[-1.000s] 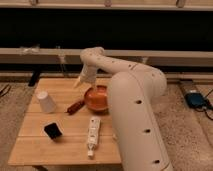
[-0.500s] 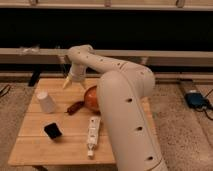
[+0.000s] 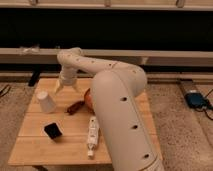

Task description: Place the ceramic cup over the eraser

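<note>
The ceramic cup [image 3: 45, 102] is small, white and tapered; it stands upside down at the left of the wooden table [image 3: 35, 145]. The eraser [image 3: 53, 131] is a flat black block lying in front of the cup, towards the table's front left. My gripper [image 3: 66, 87] hangs over the back middle of the table, to the right of the cup and a little behind it, apart from it. Its two fingers are spread and hold nothing. My white arm fills the right side of the view and hides that part of the table.
A red-handled tool [image 3: 76, 107] lies right of the cup. An orange bowl [image 3: 88, 99] is partly hidden behind my arm. A long white power strip [image 3: 92, 135] lies at the front middle. A blue object [image 3: 196, 99] sits on the floor at the right.
My gripper has swung left from above the orange bowl to the back middle of the table, closer to the cup. The arm now covers more of the bowl. The objects have not moved.
</note>
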